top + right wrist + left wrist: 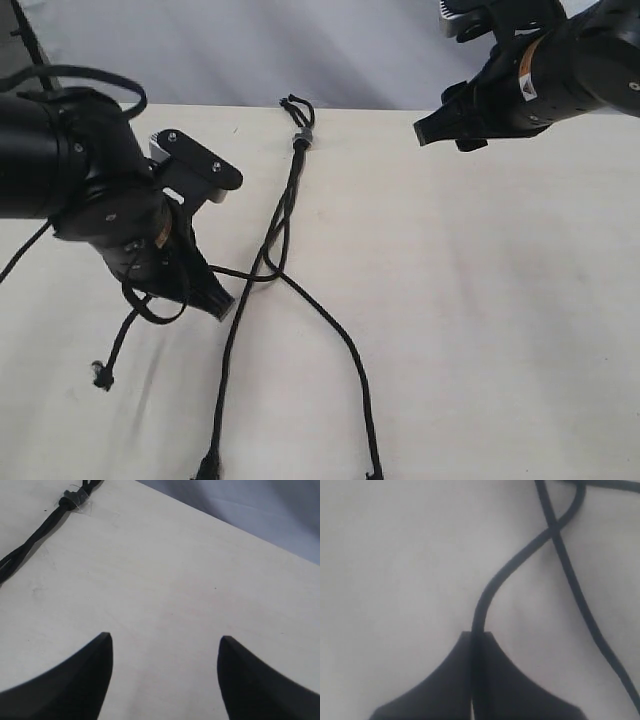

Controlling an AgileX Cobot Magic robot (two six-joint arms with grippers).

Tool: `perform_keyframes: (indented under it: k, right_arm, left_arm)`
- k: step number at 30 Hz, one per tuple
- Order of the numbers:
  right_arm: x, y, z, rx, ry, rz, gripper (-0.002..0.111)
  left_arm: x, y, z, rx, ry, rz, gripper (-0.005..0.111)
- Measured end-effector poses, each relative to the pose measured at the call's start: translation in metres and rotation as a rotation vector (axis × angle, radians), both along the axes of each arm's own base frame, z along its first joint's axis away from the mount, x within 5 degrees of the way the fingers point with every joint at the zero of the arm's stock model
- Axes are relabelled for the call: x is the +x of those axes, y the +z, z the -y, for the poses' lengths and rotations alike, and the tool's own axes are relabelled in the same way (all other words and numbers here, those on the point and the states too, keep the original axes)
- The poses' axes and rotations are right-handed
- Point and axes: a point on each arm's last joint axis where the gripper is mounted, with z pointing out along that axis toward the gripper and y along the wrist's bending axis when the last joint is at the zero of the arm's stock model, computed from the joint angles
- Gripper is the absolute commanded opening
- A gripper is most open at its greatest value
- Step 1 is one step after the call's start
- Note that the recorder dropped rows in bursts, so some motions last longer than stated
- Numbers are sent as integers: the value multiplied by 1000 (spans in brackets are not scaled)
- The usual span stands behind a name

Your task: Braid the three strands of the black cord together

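Left claw [472,636] clamps one strand [520,562] well apart from the knot [300,140]; right claw [165,638] gapes empty near it. Pulling hard may undo the loose crossing [272,262]

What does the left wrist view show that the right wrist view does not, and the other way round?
Only the left wrist view: the left claw shut on one strand, which curves away and crosses a second strand. Only the right wrist view: the right claw open and empty, the knot with its greyish band, a twisted stretch of the black cord, and the grey backdrop. Both: the pale table and some of that cord.
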Motion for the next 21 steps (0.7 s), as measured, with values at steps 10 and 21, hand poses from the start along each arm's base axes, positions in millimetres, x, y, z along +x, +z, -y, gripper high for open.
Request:
perform_keyframes:
  k: [10,21]
  right_arm:
    - [0,0,0,30,-20,-4,59]
    - [-7,-3,-18,154,-40,-50,59]
  left_arm:
    - [-11,-21,-3,-44,-43,10,3]
    - [-21,-34,-8,-66,3,-20,52]
